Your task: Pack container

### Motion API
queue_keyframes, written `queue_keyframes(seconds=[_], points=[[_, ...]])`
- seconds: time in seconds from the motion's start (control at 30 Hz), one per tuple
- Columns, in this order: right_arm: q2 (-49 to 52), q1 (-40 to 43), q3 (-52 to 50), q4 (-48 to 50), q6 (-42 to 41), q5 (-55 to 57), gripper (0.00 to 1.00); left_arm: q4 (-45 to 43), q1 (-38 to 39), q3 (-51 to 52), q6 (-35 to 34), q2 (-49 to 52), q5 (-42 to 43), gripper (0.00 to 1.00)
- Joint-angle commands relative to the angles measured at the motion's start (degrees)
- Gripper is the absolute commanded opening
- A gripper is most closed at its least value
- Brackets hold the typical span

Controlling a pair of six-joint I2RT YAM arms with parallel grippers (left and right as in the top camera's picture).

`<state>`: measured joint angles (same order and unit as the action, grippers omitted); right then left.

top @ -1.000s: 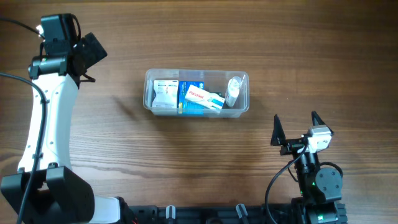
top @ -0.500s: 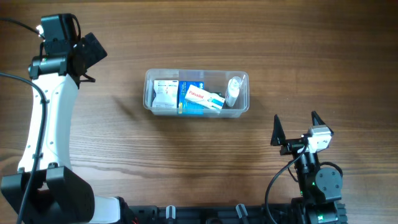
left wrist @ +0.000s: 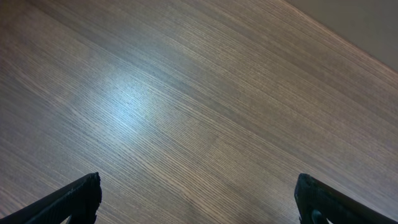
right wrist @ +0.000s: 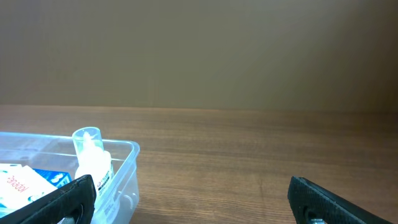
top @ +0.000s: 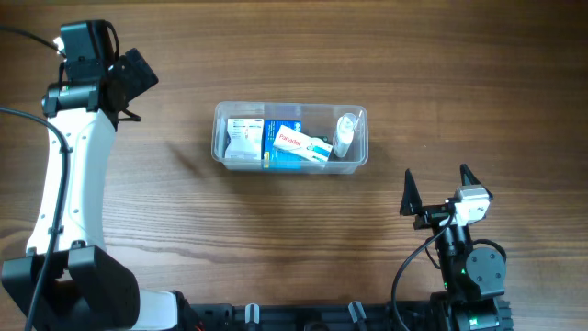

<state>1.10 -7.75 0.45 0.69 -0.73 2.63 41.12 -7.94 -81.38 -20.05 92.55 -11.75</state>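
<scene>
Change: nothing that I can see. Over the last second both arms and every item sit exactly where they were.
Meaning for the task: I read this as a pause, or the end of the job. No loose item shows on the counter (top: 276, 239), so the packing looks finished to me.
Container: the container (top: 317, 119) lies mid-counter, long side running left to right, with nothing touching it from outside.
Contents: a white box (top: 244, 140) at the container's left end, a blue box (top: 281, 154) in the middle with a red-and-white box (top: 303, 143) lying on it, and a small bottle (top: 344, 135) at the right end.
Left arm: the left gripper (top: 131, 85) is stretched out well to the container's left and clear of it. Its own camera sees only bare wood.
Left jaws: spread wide, nothing between them.
Right arm: the right gripper (top: 437, 191) is folded back near its base, off the container's near right corner and well apart from it. It faces level across the counter, with the bottle end in its view.
Right jaws: wide apart as well, holding nothing.
</scene>
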Motion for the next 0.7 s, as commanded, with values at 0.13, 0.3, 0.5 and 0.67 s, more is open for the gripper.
queue_keyframes(seconds=[0.13, 0.3, 0.5, 0.67], points=[[-0.83, 0.33, -0.11, 0.09, 0.72, 0.55, 1.00, -0.09, 1.70, -0.20, 0.26, -9.16, -0.33, 1.00], [-0.83, 0.33, -0.11, 0.09, 0.72, 0.55, 1.00, -0.13, 4.02, 2.34, 0.26, -19.50, -0.33, 1.00], [-0.83, 0.33, -0.11, 0.09, 0.72, 0.55, 1.00, -0.15, 7.48, 15.80, 0.26, -33.44, -0.33, 1.00], [-0.83, 0.33, -0.11, 0.09, 0.72, 0.55, 1.00, -6.67, 8.22, 35.78, 0.13, -48.87, -1.95, 1.00]])
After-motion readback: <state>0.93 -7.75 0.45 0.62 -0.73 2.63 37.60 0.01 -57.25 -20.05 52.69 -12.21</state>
